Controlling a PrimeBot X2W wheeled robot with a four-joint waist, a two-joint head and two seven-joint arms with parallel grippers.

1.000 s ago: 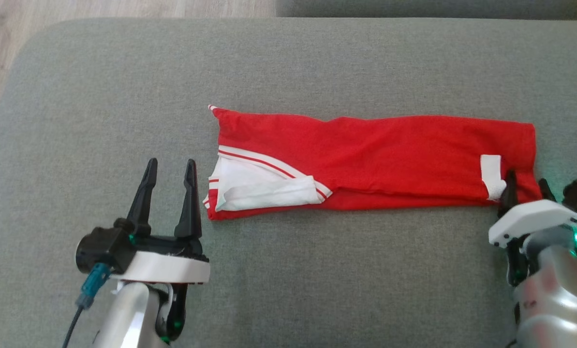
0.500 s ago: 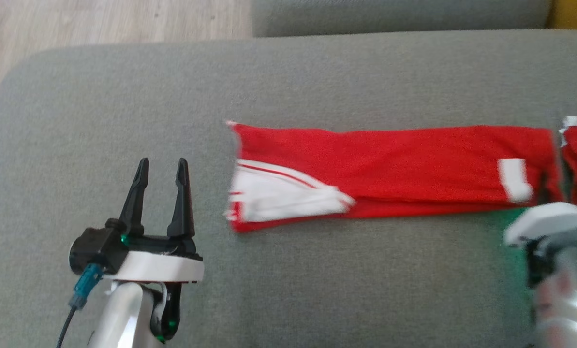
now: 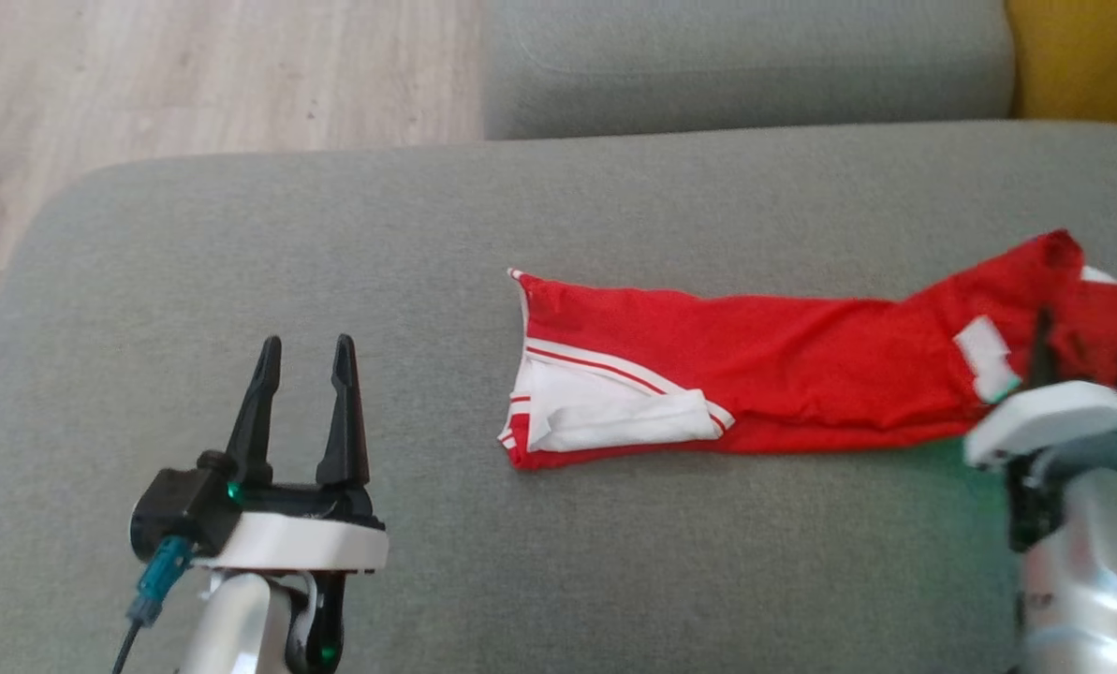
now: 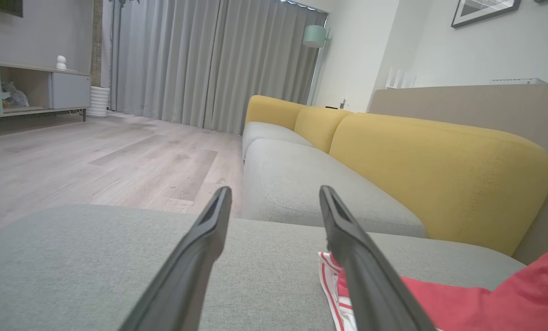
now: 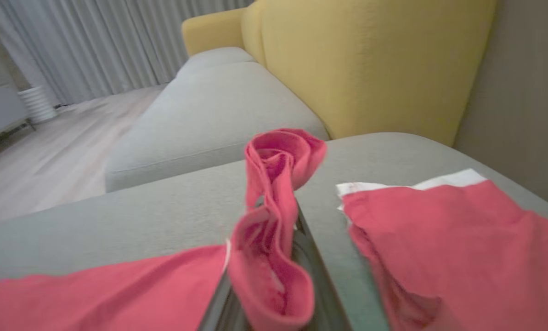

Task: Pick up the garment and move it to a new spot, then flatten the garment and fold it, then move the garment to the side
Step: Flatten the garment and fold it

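Observation:
The garment (image 3: 755, 365) is red with white trim, folded into a long strip across the grey cushion (image 3: 427, 234). My right gripper (image 3: 1073, 342) is shut on its right end, which is lifted and bunched; in the right wrist view the red cloth (image 5: 274, 216) bulges up between the dark fingers (image 5: 313, 257). My left gripper (image 3: 306, 342) stands open and empty at the lower left, apart from the garment's white-trimmed left end. In the left wrist view that end (image 4: 462, 303) lies just right of the open gripper (image 4: 276, 191).
More red cloth with a white edge (image 5: 462, 239) lies flat right of the right gripper; I cannot tell if it belongs to the same garment. A second grey seat (image 3: 745, 65) and yellow backrest (image 3: 1082, 56) lie behind. Wooden floor (image 3: 212, 75) borders the cushion's rounded left corner.
The head camera has shifted. My right gripper has shut on the garment's right end and raised it, and the strip has slid right, away from the left gripper. The left gripper stays open.

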